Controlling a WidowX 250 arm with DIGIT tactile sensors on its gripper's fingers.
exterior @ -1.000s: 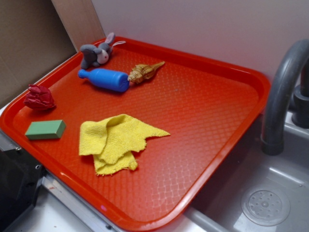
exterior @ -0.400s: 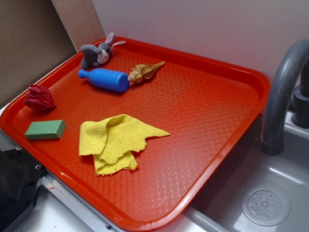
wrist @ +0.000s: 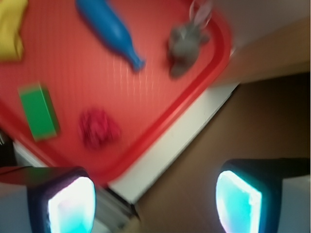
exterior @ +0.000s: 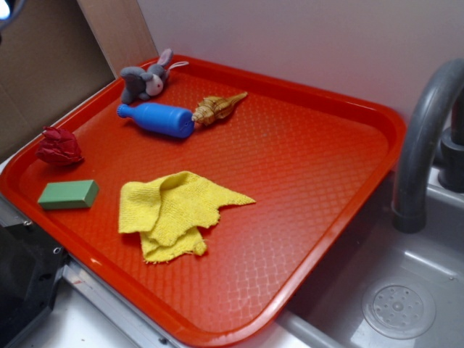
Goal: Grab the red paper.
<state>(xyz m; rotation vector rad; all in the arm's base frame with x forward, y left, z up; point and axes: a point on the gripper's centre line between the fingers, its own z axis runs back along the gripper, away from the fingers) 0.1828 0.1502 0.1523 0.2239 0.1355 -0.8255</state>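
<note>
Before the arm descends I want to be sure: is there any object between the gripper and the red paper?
Nothing visible. The open gripper hangs over the tray edge; the red paper lies uncovered, green block beside it.

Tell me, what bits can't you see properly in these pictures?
- Gripper: wrist view shows only blurred fingertips, cut off by the bottom edge; exterior view catches just a sliver at the top-left corner.
- Red paper: wrinkles smeared by wrist blur.
- Faucet: top cut off by the exterior view's right edge.

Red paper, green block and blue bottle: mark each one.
Red paper (exterior: 59,147), exterior view, middle of the wad.
Green block (exterior: 68,194), exterior view, top face.
Blue bottle (exterior: 161,119), exterior view, mid-body.
</note>
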